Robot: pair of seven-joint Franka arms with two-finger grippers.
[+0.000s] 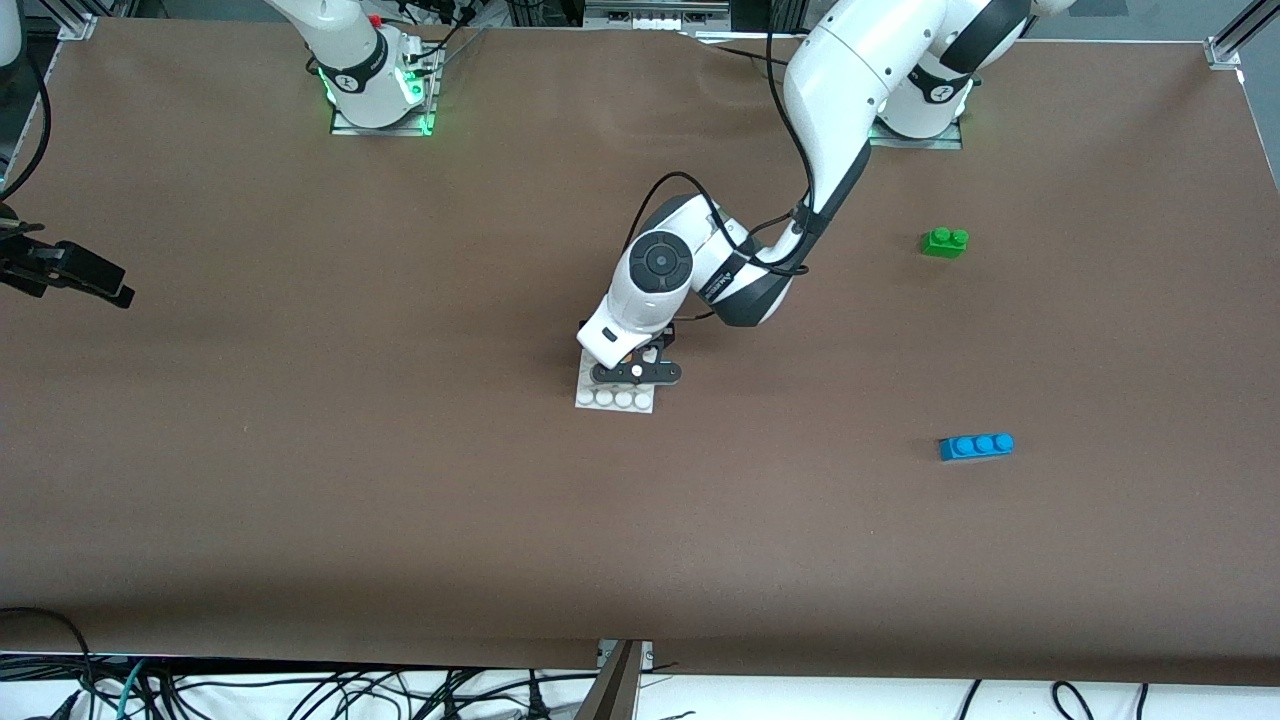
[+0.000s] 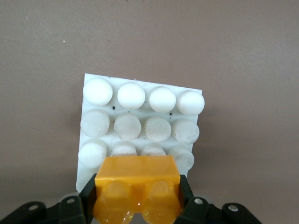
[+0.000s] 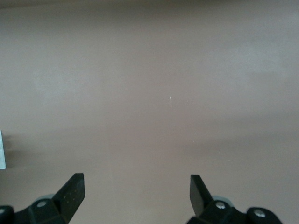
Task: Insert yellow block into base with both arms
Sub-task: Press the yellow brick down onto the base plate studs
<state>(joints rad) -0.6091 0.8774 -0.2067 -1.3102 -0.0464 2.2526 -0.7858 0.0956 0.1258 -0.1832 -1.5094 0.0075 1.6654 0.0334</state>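
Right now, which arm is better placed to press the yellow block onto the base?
Left. The left gripper holds the yellow block over the base. The right gripper is open over bare table.

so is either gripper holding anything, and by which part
The left gripper grips the yellow block by its two short ends, over the base. The right gripper is open, holding nothing.

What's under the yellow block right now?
The white base lies under the yellow block, held by the left end effector. Two stud rows show fully; whether the block touches the studs beneath it is hidden.
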